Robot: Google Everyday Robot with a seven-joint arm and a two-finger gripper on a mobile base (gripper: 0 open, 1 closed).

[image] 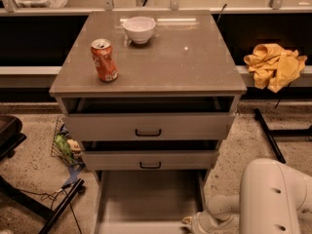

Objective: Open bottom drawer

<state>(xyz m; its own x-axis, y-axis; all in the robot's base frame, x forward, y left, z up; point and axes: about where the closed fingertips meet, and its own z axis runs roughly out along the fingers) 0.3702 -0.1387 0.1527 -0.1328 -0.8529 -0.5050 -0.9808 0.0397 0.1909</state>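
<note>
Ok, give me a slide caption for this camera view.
Bottom drawer pulled far out, gripper low by its front corner; can and bowl on the cabinet top.

Open bottom drawer (pixel 146 199), end effector (pixel 191 222) alongside

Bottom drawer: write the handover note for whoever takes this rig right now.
Claw: low at the picture's bottom edge, by the right front corner of the bottom drawer; whether it touches the drawer cannot be told.
Bottom drawer: pulled far out, its floor showing; handle out of view.
Top drawer and middle drawer: slightly ajar.
Can and bowl: on the cabinet top.
Done: opening looks complete.
Left: probably only backing the claw away.
</note>
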